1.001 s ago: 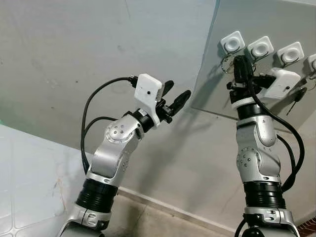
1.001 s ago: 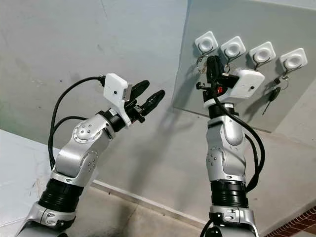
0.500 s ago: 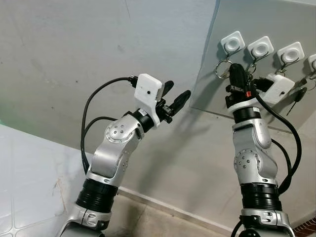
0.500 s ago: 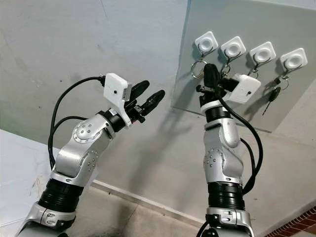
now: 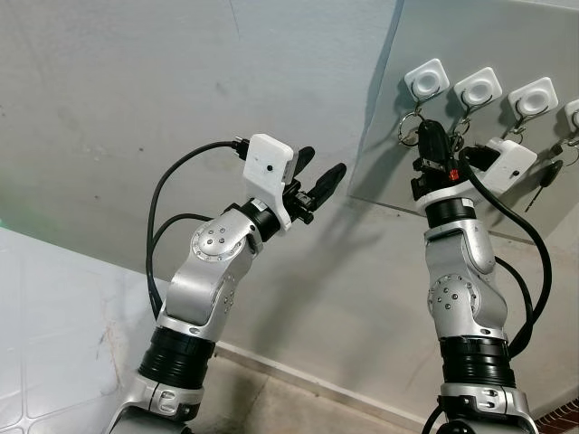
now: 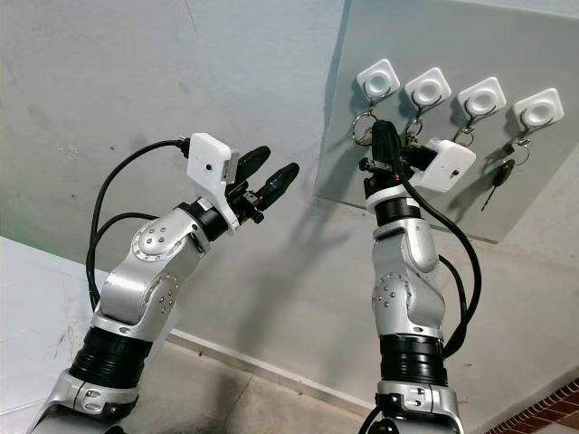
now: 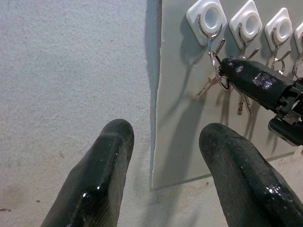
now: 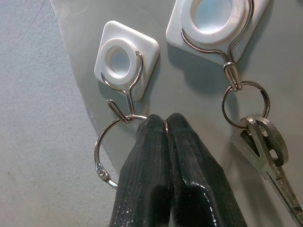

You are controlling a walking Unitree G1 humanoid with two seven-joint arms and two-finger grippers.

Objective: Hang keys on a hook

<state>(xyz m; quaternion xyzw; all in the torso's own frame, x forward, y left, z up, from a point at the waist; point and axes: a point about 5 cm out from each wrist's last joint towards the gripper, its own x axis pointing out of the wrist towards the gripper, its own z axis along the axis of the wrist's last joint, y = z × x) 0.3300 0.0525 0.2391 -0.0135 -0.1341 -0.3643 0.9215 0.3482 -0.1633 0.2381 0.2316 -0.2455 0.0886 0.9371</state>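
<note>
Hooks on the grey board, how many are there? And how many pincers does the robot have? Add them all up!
Hooks: 4
Pincers: 2, the right one shut on a ring
Total: 6

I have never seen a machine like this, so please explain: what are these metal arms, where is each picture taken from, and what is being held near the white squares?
The silver arms belong to a humanoid robot. Two pictures come from cameras in its head; the other two come from cameras on its wrists, looking along the black fingers. On the wall is a grey board with a row of white hooks. The right gripper is pinched shut on a key ring, which sits at the wire tip of the leftmost hook; whether it hangs fully there I cannot tell. The next hook already carries keys. The left gripper is open, holds nothing, and is raised in front of the plain wall.
</note>
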